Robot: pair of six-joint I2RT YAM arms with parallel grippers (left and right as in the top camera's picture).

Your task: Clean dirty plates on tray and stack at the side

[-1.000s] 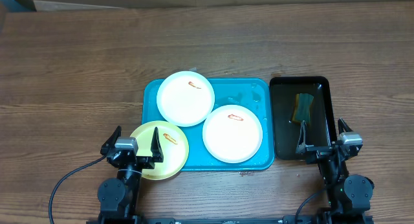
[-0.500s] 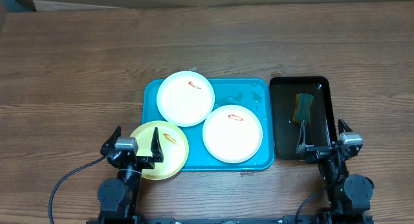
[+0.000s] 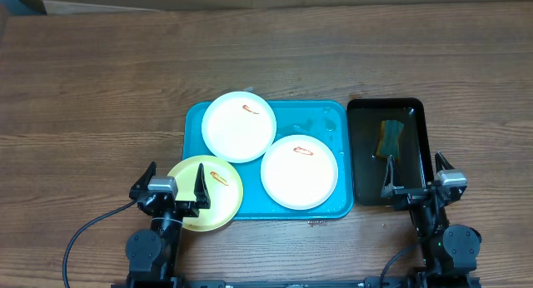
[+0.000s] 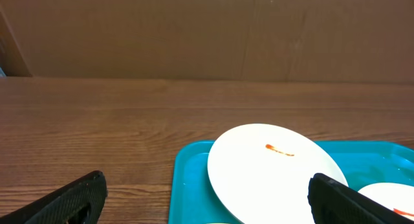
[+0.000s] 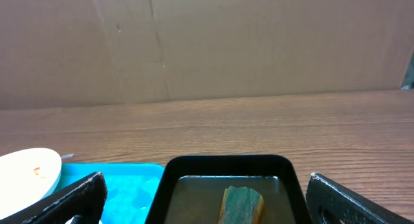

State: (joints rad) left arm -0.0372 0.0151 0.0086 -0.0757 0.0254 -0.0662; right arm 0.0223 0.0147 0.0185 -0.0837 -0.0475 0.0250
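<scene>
Wooden table (image 3: 83,88): left hand (image 3: 176,169) and right hand (image 3: 414,161) gape (both empty).

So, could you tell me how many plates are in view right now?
3. One white plate sits at the back left of the turquoise tray, a second white plate at its front right, and a pale yellow plate overhangs its front-left corner. None appears hidden.
</scene>
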